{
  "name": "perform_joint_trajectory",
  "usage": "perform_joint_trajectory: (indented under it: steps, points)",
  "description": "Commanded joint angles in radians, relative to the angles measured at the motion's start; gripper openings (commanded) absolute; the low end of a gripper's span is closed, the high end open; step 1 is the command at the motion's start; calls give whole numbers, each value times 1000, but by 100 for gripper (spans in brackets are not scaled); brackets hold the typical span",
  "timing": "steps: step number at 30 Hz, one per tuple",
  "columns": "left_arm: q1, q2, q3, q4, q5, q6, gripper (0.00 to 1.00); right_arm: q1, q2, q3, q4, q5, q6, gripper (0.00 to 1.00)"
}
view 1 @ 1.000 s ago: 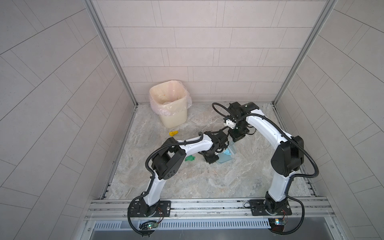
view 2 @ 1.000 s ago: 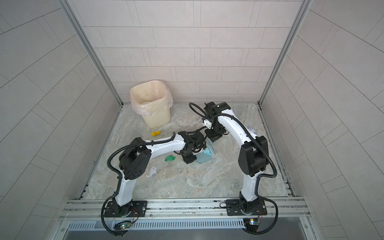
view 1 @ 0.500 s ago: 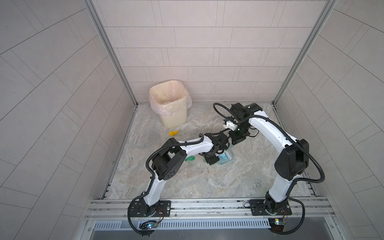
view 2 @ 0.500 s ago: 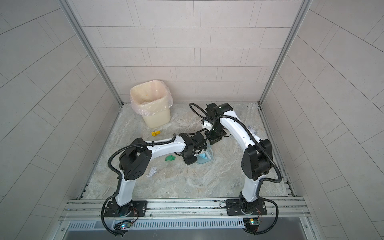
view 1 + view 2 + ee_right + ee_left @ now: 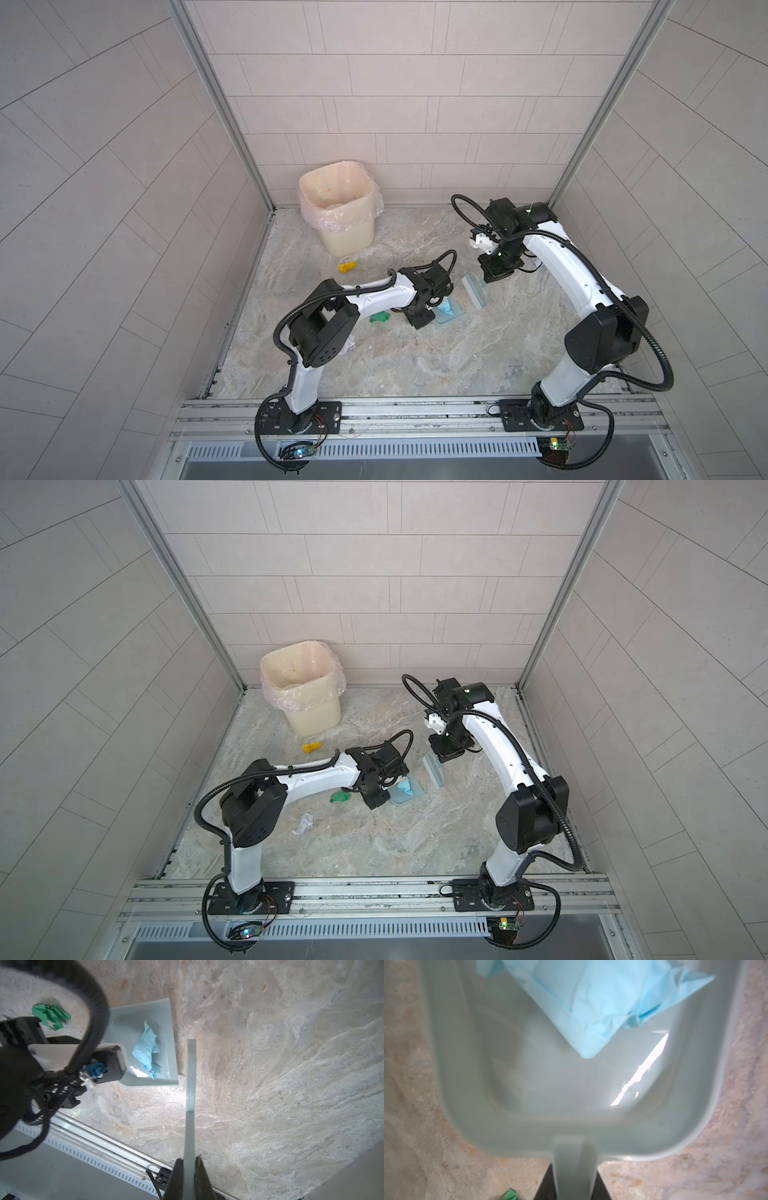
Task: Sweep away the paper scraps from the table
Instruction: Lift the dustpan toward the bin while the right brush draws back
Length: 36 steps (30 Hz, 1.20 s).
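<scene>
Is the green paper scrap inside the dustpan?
No, the green scrap lies on the table outside the dustpan; only the light blue scrap is inside.

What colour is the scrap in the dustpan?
Light blue scrap; clearest in the right wrist view.

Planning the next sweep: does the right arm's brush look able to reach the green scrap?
Probably not directly: the dustpan and the left gripper holding it sit between the brush and the green scrap.
</scene>
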Motion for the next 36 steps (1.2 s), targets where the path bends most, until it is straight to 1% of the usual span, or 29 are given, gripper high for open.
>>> perform_joint_trajectory:
  steps: [1, 5, 8, 11, 15, 20, 25, 27, 30, 36]
  points:
    - [26, -110, -20, -5, -11, -44, 0, -28, -59, -35, 15, -9, 18, 0]
    - [63, -203, -4, -81, -33, -58, 0, -44, -86, -85, 52, -37, 28, 0]
    - [101, -267, 42, -163, -65, -72, 0, -50, -95, -114, 69, -55, 31, 0]
    - [144, -312, 116, -254, -139, -83, 0, -52, -95, -127, 82, -67, 29, 0]
    - [232, -340, 251, -377, -165, -77, 0, -56, -90, -123, 88, -84, 27, 0]
    - [357, -337, 410, -479, -213, -69, 0, -59, -81, -117, 90, -108, 24, 0]
    - [502, -348, 495, -460, -227, -65, 0, -59, -80, -137, 105, -145, 20, 0]
    - [561, -330, 542, -462, -230, -64, 0, -59, -83, -147, 109, -157, 21, 0]
    - [623, -283, 618, -486, -258, -44, 0, -58, -90, -156, 103, -160, 14, 0]
    - [713, -192, 779, -507, -295, -16, 0, -59, -98, -184, 100, -176, 7, 0]
